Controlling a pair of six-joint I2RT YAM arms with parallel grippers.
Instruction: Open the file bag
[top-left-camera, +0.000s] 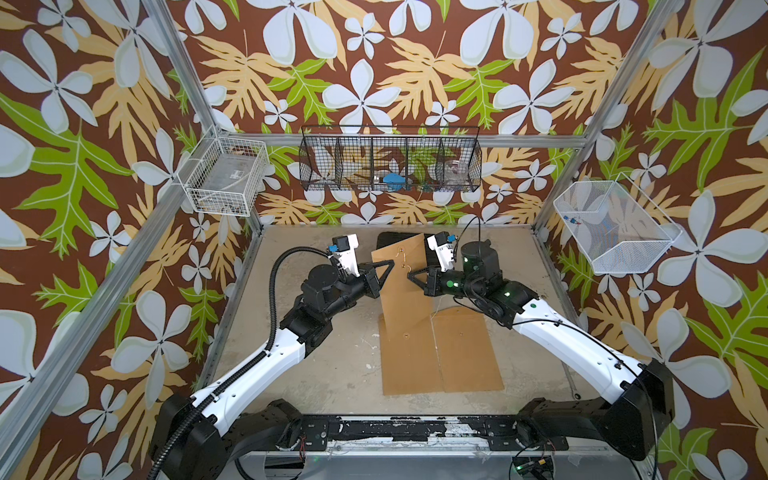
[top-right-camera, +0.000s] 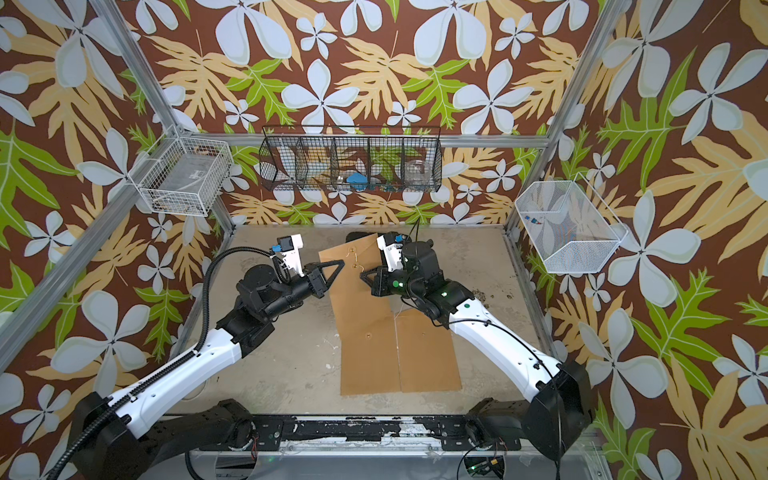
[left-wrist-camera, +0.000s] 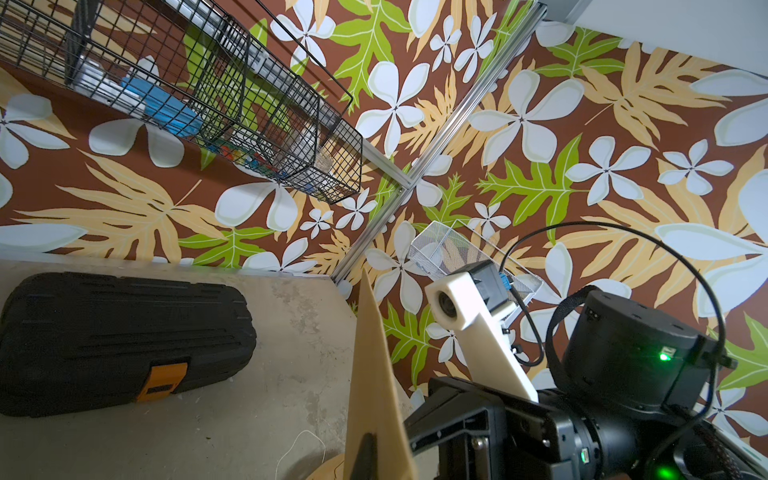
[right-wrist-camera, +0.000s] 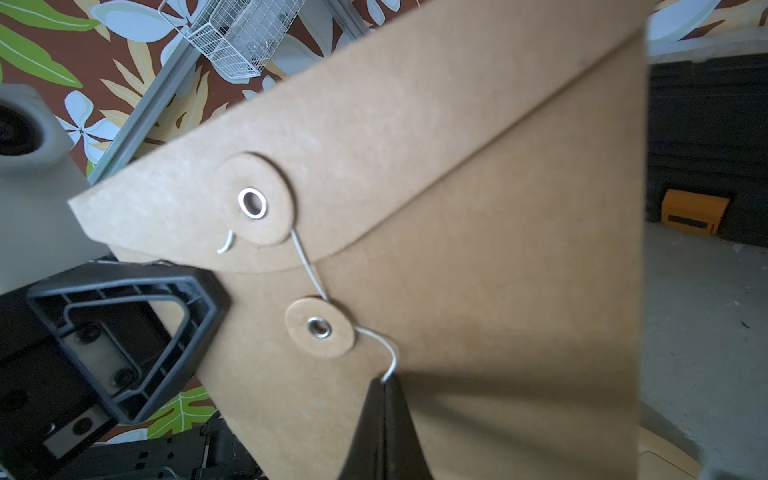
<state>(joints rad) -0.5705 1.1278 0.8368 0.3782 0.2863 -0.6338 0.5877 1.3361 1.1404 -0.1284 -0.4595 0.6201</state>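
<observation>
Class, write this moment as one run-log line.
left gripper: shut on file bag | right gripper: shut on string | flap: closed

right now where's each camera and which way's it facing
Top views: above the robot's base, looking down on the table; left arm and right arm show.
Left wrist: faces the file bag edge-on, tool case beyond; left gripper, right arm show.
Right wrist: faces the bag's flap and string; right gripper, left gripper show.
Shared: both wrist views show the tool case.

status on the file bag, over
Left gripper shut on file bag edge, bag raised. Right gripper shut on string. Flap closed, string round lower button. Tool case behind, apart.
</observation>
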